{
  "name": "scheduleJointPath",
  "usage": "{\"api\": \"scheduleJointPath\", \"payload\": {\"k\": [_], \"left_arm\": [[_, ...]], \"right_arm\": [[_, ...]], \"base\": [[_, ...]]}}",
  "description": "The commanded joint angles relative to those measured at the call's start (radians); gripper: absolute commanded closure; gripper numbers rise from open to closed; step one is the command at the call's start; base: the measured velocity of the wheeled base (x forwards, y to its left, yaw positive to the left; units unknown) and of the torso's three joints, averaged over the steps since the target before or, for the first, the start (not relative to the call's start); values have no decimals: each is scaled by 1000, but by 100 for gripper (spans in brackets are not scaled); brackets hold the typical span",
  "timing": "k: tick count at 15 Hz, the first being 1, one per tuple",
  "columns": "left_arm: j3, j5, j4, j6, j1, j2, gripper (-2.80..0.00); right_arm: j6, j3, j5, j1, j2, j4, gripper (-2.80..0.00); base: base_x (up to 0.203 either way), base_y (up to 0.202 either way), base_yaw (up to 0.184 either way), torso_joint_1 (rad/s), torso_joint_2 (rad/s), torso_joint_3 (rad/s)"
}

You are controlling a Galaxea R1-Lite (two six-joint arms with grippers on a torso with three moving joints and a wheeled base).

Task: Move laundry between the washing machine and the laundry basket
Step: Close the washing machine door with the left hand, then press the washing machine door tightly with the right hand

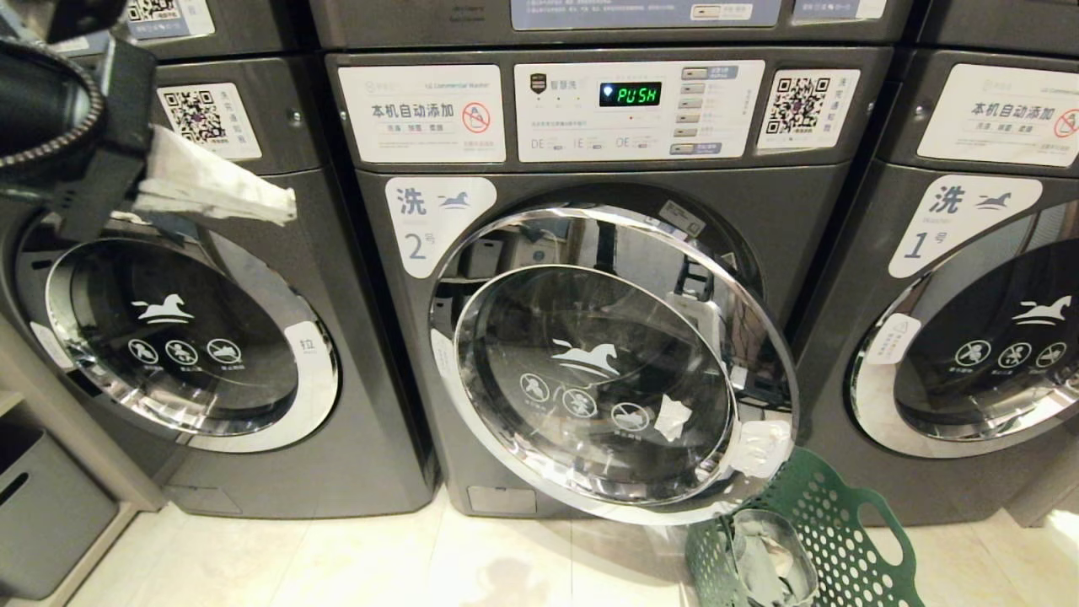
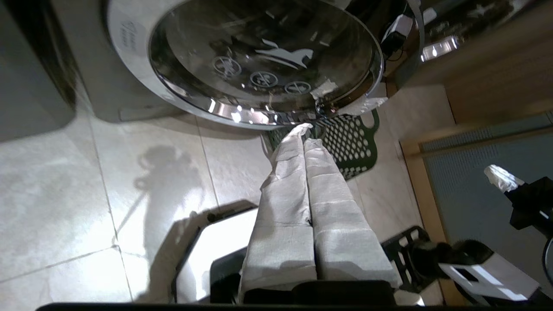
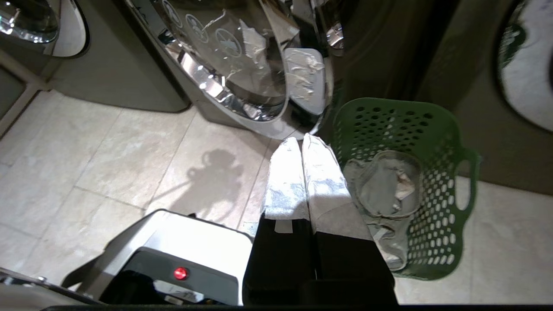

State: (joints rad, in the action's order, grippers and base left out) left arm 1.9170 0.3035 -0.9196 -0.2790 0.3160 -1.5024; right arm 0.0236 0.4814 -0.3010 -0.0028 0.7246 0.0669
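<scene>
Lying crumpled in laundry basket (image 3: 436, 129): pale grey laundry (image 3: 382, 190); both grippers' fingers closed, empty.

Left tool (image 2: 304, 129) (fingers together), washing machine (image 2: 268, 65) door, laundry basket (image 2: 352, 149) beyond

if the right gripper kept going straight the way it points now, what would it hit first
Probably the lower edge of the open washing machine door, near its handle. The right gripper, shut and empty, aims at the open door; depth is unclear, so it might pass under the door's lower edge.
</scene>
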Motion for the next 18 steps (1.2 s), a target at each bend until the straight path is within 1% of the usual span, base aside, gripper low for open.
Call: {"api": "scheduleJointPath", "payload": {"k": [1,2,4,5,7,9,11,13,16,18], "left_arm": [[-1,-64,9,-4,0,80,0],[-1,-97,11,-5,0,106,0],[2,-129,13,-2,0,144,0],[2,-151,13,0,-1,155,0],[2,-186,13,-1,-3,156,0],[-1,-192,11,0,-2,156,0],[-3,-194,5,1,-3,155,0],[-3,-227,5,3,-3,149,0],[-3,-234,7,4,-3,146,0],[-9,-233,3,3,-3,148,0]], "right_arm": [[12,106,-40,3,514,-111,0],[18,157,-59,8,648,-173,0],[24,260,-83,25,851,-271,0],[26,304,-84,39,928,-309,0],[29,371,-58,65,1048,-353,0],[37,422,-37,76,1140,-394,0],[36,432,-33,79,1212,-487,0],[34,434,-36,90,1269,-563,0],[37,460,-44,126,1299,-579,0],[33,516,-17,131,1337,-588,0]], "base": [[0,0,0,0,0,0],[0,0,0,0,0,0],[0,0,0,0,0,0],[0,0,0,0,0,0],[0,0,0,0,0,0],[0,0,0,0,0,0],[0,0,0,0,0,0],[0,0,0,0,0,0],[0,0,0,-1,15,4],[0,0,0,0,0,0]]}}
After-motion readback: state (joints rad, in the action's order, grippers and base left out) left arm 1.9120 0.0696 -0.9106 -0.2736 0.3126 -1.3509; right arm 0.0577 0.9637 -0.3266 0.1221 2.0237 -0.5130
